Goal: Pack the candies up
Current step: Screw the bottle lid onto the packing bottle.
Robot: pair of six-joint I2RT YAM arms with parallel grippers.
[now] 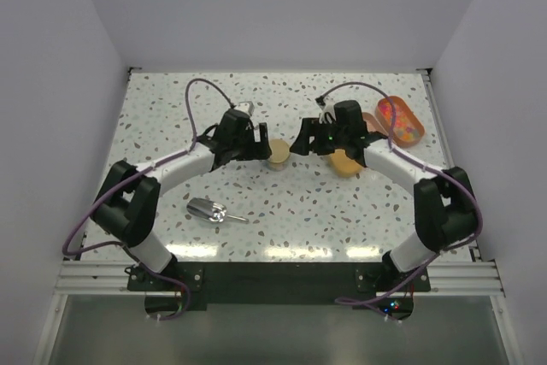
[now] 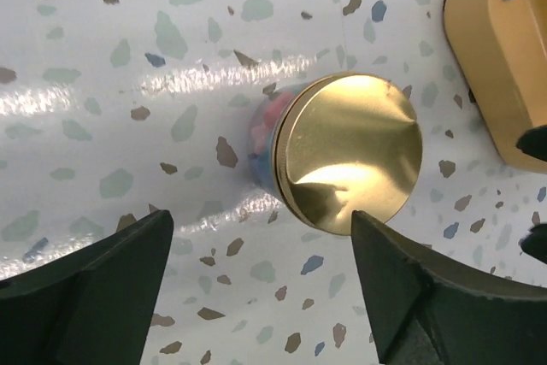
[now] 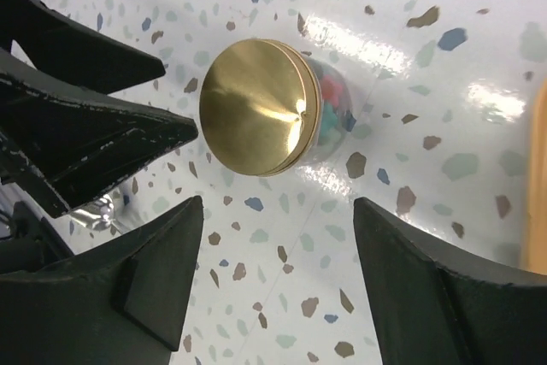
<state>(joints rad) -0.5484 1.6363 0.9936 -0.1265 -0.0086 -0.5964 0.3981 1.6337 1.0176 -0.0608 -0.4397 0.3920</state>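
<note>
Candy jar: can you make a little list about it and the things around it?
jar: clear, standing between both pincers
lid: gold, on the jar
candies: pink and blue ones show through the jar's side
orange tray: holds more candies, by the right arm
left pincer: open, touching nothing
right pincer: open, touching nothing
scoop: metal, lying by the left arm

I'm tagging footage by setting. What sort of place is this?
Probably a lab test cell, not a home: plain white walls box in a speckled tabletop, and the left arm and right arm are mounted on an aluminium rail at its near edge.
</note>
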